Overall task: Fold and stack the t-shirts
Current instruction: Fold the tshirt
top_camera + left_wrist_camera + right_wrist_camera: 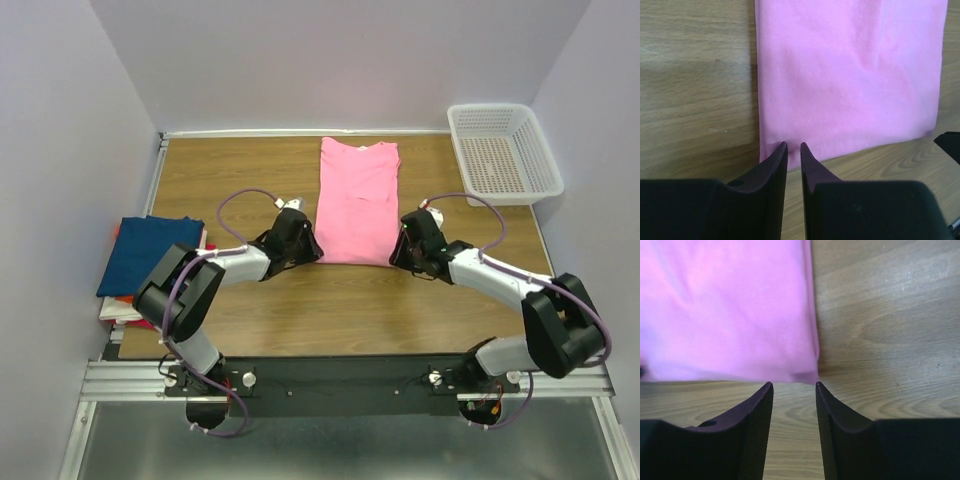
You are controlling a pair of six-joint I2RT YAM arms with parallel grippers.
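The bright pink t-shirt [358,200] lies flat mid-table, folded into a long strip with its neck at the far end. My left gripper [312,250] is at its near-left corner. In the left wrist view the jaws [794,145] stand almost together, their tips just at the hem of the pink cloth [850,75]. My right gripper [399,252] is at the near-right corner. In the right wrist view it [794,385] is open, its tips on bare wood just short of the hem [730,310]. A folded dark blue t-shirt [145,255] tops a stack at the left edge, with red cloth [122,310] under it.
A white plastic mesh basket [503,152] stands at the far right corner. Walls close the table at the back and both sides. A metal rail [340,380] carries the arm bases along the near edge.
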